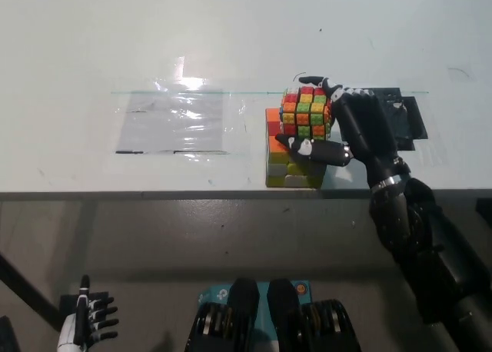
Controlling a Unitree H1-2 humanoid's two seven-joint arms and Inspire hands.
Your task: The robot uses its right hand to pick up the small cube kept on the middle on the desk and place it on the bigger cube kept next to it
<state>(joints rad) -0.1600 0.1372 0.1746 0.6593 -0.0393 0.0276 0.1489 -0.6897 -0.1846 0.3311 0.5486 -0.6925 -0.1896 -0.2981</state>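
Note:
My black right hand [347,129] is shut on the small multicoloured cube [305,114], fingers along its far top edge and thumb under its near side. The small cube hangs over the bigger cube [283,161], which stands near the desk's front edge with orange, yellow and green faces; whether the two touch I cannot tell. Much of the bigger cube's top and right side is hidden by the small cube and my hand. My white left hand [86,323] rests low at the bottom left, below the desk, fingers apart and holding nothing.
A clear plastic sheet [178,121] lies flat on the white desk [231,37] left of the cubes. A black flat piece [406,117] lies behind my right hand. The desk's front edge [154,193] runs just below the bigger cube.

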